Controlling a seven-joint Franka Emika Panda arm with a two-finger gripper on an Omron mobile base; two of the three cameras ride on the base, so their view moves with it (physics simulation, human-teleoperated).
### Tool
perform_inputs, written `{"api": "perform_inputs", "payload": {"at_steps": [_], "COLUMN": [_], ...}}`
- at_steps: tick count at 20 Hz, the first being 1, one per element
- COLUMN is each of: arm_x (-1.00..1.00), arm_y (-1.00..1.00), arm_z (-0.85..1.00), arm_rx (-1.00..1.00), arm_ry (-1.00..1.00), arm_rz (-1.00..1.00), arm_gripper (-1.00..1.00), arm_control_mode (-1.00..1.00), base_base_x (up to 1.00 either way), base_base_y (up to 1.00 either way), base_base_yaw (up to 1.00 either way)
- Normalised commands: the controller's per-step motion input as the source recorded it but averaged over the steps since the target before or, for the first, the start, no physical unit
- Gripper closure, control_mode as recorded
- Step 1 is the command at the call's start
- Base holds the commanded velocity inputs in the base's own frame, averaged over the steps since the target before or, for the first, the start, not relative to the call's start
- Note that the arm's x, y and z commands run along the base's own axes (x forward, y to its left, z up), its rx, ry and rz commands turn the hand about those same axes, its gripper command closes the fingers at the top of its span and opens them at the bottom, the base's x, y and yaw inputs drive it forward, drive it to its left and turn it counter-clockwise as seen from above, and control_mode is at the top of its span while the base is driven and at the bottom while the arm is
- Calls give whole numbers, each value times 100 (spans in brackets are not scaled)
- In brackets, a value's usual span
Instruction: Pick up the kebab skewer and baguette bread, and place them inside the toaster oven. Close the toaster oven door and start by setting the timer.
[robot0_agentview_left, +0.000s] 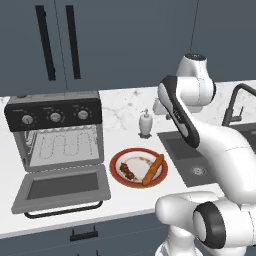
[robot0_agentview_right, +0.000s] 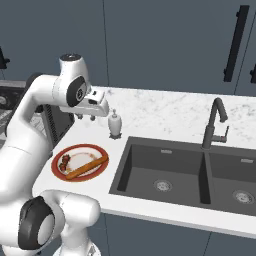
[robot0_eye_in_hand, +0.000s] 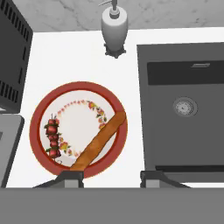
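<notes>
Trouble, if it comes, will come from the plate (robot0_eye_in_hand: 40, 114): the kebab skewer (robot0_eye_in_hand: 53, 141) lies at the left of it, the baguette bread (robot0_eye_in_hand: 99, 142) slants across its lower right with one end out over the rim, and both sit low in the hand view. The gripper (robot0_eye_in_hand: 111, 177) hangs high above them, empty, its two tips parted with a fair gap between. I judge the skewer the riskier grab, being thin and flat on the plate; jaws coming down off-centre could nudge it against the bread or scrape the rim and slide the whole plate. The bread might pivot and roll if pinched near one end.

In the left base view the toaster oven (robot0_agentview_left: 55, 135) sits at centre left, its door (robot0_agentview_left: 61, 188) dropped flat toward the counter edge, so the way in is open. The soap dispenser (robot0_agentview_left: 145, 123) stands just beyond the plate, and a wide swing could clip it
</notes>
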Motion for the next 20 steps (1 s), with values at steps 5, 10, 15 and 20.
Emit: {"api": "perform_inputs", "payload": {"at_steps": [5, 10, 15, 20], "arm_x": [-43, -92, -23, -8], "arm_y": [15, 80, 100, 100], "arm_z": [-24, -38, -19, -1], "arm_rx": [0, 0, -2, -8], "arm_ry": [-8, -52, -52, -38], "arm_rz": [0, -1, -5, 9], "arm_gripper": [-100, -100, -100, -100], "arm_control_mode": [-100, -100, -100, -100], "base_base_x": [0, 0, 0, 0], "base_base_y": [0, 0, 0, 0], "base_base_yaw": [0, 0, 0, 0]}}
